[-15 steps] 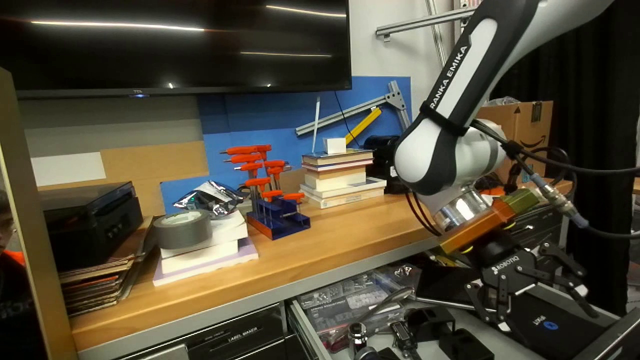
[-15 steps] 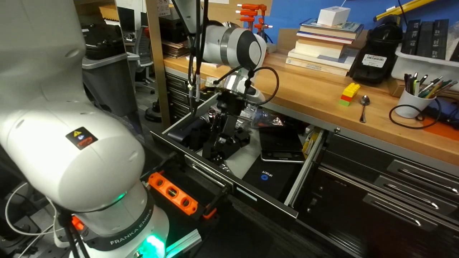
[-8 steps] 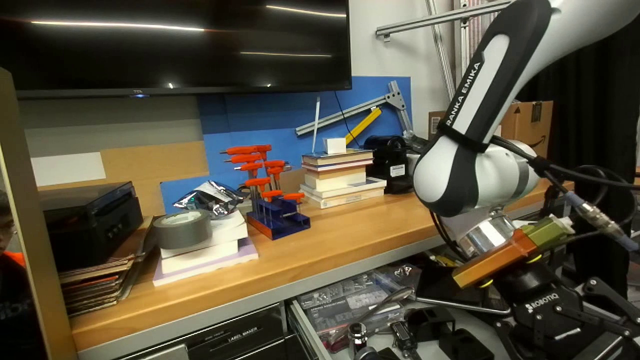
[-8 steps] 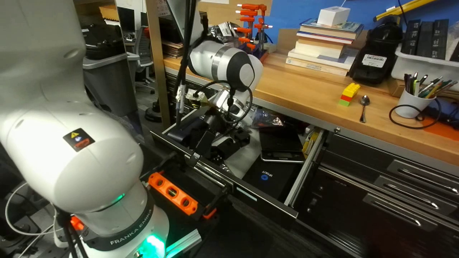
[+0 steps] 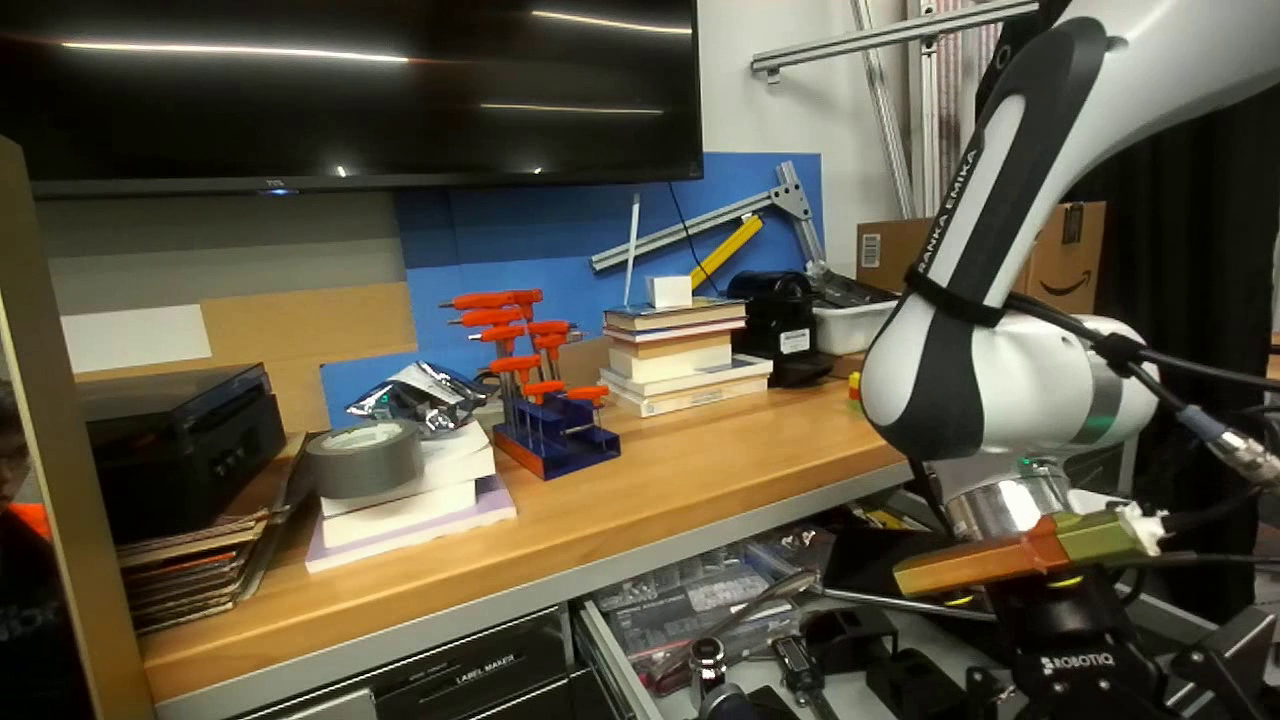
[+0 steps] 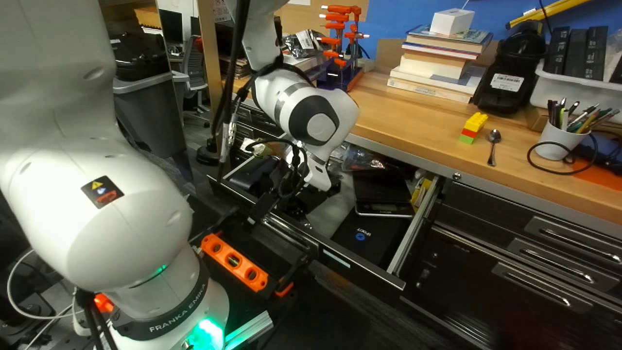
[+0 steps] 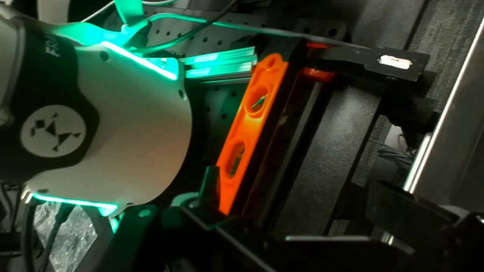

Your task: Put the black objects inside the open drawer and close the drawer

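I find the drawer (image 6: 413, 227) open below the front edge of the bench (image 6: 413, 121), long axis along it, black objects (image 5: 915, 685) inside. My claw (image 5: 1090, 697), jaws apart, hangs at the drawer front, contact unconfirmed; closing, I judge, wants a push benchward.

Backed, along the rear edge of the wooden bench top (image 5: 700, 450), by blue panels (image 5: 560, 230) and, higher, a white wall (image 5: 800, 120) and dark screen (image 5: 350, 110) streaked with reflected light. Hung with a black curtain (image 5: 1200, 250) toward the right edge. Fitted under the front edge with a dark cabinet (image 6: 486, 291). Bounded past the left edge by a brass-coloured post (image 6: 216, 87) and grey bin (image 6: 150, 116). Laid with mottled grey floor (image 7: 450, 41).
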`<action>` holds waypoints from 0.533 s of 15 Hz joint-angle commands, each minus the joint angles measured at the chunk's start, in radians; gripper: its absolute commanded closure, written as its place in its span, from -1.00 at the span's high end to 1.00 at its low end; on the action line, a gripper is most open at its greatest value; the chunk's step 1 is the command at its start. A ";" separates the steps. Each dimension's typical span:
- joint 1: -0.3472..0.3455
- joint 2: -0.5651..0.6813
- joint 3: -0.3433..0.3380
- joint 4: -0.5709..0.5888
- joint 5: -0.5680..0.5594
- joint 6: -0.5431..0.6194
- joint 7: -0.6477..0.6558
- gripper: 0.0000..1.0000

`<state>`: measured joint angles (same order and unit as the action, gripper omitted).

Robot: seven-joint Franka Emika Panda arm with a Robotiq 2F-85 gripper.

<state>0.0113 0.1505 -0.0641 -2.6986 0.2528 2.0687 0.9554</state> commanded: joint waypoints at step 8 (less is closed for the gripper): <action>0.017 0.061 0.081 0.103 0.339 0.438 -0.005 1.00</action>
<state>0.0177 0.1565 -0.0179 -2.6590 0.4736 2.3796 0.9663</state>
